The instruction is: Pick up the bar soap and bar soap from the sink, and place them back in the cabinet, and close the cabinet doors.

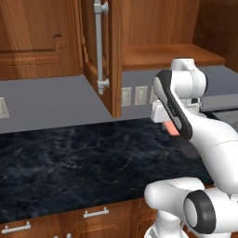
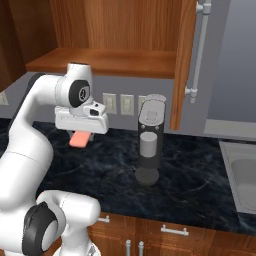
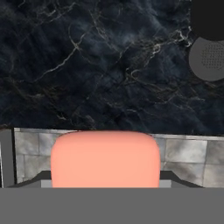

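Observation:
A salmon-pink bar soap (image 2: 79, 139) hangs above the black marble counter with my gripper (image 2: 81, 135) shut on it, pointing down. In the left base view this bar soap (image 1: 172, 128) peeks out beside my forearm, under the gripper (image 1: 170, 124). The hand view has the bar soap (image 3: 105, 158) large between the fingertips (image 3: 38, 180). The cabinet shelf (image 2: 107, 62) lies above and behind the hand, bare. Both cabinet doors stand open: the left door (image 1: 114, 56) and the right door (image 2: 182, 65). The sink (image 2: 243, 176) sits at the far right.
A dark, tall countertop appliance (image 2: 150, 145) stands right of the gripper; its round base (image 3: 211, 58) shows in the hand view. Wall outlets (image 2: 119, 104) line the grey backsplash. Low cabinets with short handles (image 1: 95, 213) run under the counter (image 1: 74, 158).

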